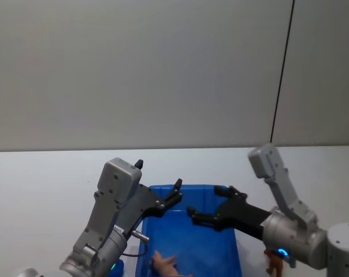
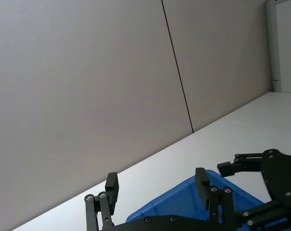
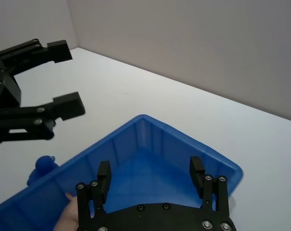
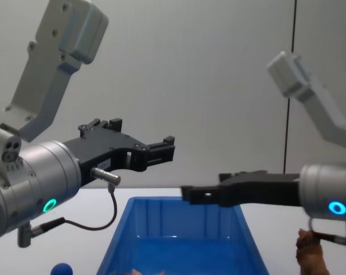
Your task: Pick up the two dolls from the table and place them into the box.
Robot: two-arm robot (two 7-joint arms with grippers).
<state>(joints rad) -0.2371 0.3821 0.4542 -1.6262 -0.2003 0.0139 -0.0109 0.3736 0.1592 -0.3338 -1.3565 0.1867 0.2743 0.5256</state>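
Two arms poised over one box, two dolls outside.
The left gripper [image 2: 156, 183] and right gripper [image 3: 150, 168] faced each other above the box [image 1: 200, 251], both spread wide and holding nothing; one brown doll [image 1: 273, 262] stood right of the box, one blue doll [image 4: 62, 269] left of it.

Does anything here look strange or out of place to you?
No: a flesh-coloured doll lies inside the blue box, which the open left tool and right tool hang above. The blue doll and brown doll sit outside it.
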